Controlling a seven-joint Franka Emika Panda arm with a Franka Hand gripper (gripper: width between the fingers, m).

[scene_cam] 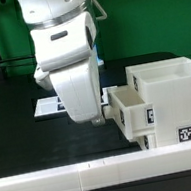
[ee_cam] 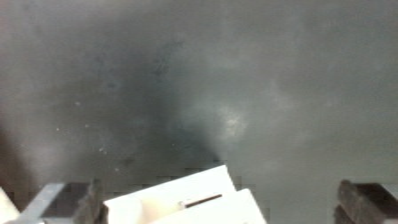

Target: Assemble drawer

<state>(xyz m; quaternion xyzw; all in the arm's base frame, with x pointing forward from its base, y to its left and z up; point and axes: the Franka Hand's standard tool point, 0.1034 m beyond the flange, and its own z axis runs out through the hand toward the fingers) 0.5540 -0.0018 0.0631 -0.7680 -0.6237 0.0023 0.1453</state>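
Filling the upper middle of the exterior view, the white Franka arm (scene_cam: 63, 48) reaches down over a black table (scene_cam: 30, 135), its gripper (scene_cam: 93, 118) low beside the drawer parts. On the exterior view's right stands the tall white drawer housing (scene_cam: 175, 95), open at the top, with a black-and-white square tag (scene_cam: 185, 135) on its front face; the tag shows a pattern only, no legible writing. A small tray (scene_cam: 133, 112) sticks out partway from the housing's side toward the gripper, just beside it; whether they touch cannot be told. Along the near edge runs a long low white border rail (scene_cam: 57, 176). Behind the arm lies the flat marker board (scene_cam: 47, 106), partly hidden. In the wrist view the two dark fingers (ee_cam: 63, 203) stand spread wide apart, pinching nothing, with a white corner of the tray (ee_cam: 178, 200) between them against the dark tabletop.
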